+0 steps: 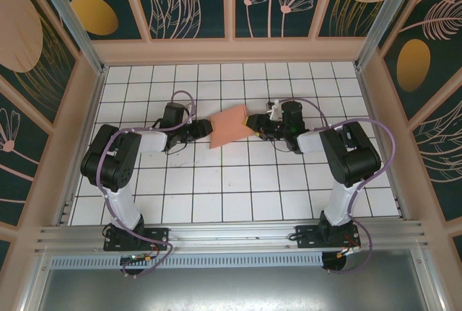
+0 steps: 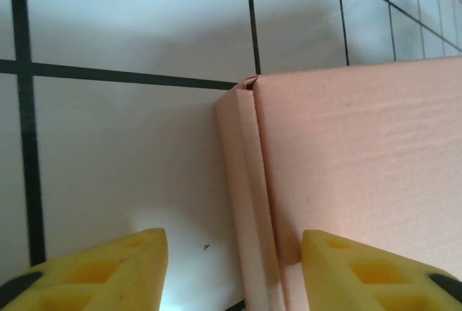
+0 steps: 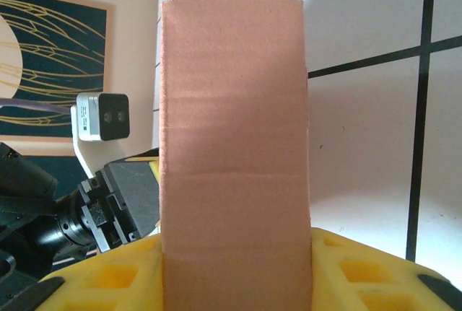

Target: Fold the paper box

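**Q:** Right gripper [image 3: 237,253], state?
**A:** Closed on the paper box [image 3: 234,109], one yellow pad against each side.
**Q:** Left gripper [image 2: 234,271]?
**A:** Jaws parted, set astride the box's folded edge without clamping it.
**Q:** Box location?
**A:** Mid-way across the tiled table [image 1: 216,195], between both grippers.

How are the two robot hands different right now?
The left gripper is open, with a folded edge of the paper box between its jaws; the right gripper squeezes the box from both sides. The left sits at the box's left side, the right at its right. Both have yellow fingers.
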Action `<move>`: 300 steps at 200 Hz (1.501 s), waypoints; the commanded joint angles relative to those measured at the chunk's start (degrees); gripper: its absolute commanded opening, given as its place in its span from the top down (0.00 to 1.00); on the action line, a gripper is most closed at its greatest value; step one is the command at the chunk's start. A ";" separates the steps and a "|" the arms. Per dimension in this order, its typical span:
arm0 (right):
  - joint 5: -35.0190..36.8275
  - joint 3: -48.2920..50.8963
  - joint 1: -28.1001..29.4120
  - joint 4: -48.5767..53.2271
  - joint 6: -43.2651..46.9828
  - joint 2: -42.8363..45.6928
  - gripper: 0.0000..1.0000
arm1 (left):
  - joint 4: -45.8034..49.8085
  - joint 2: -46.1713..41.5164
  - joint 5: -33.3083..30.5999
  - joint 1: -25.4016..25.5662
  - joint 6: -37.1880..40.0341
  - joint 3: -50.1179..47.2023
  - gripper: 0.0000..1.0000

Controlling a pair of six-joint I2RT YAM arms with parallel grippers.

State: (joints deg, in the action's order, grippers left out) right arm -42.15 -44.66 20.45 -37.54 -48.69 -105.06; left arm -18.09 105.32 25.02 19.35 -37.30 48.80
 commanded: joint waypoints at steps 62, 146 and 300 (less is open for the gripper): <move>0.03 0.63 -2.16 -1.48 -1.89 5.39 0.59 | -10.47 -17.41 -13.10 0.82 12.40 -9.29 0.01; -3.15 2.84 -6.72 -2.80 -5.79 12.21 0.59 | -30.96 -27.13 -30.39 16.57 57.85 -17.91 0.01; -9.12 10.85 -9.12 -17.70 -24.50 16.76 0.61 | -66.39 -7.85 -51.71 28.85 110.32 -21.20 0.01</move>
State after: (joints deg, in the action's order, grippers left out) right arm -48.99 -35.20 11.33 -49.69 -68.55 -90.74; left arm -78.72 95.46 -24.71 47.77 68.73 26.79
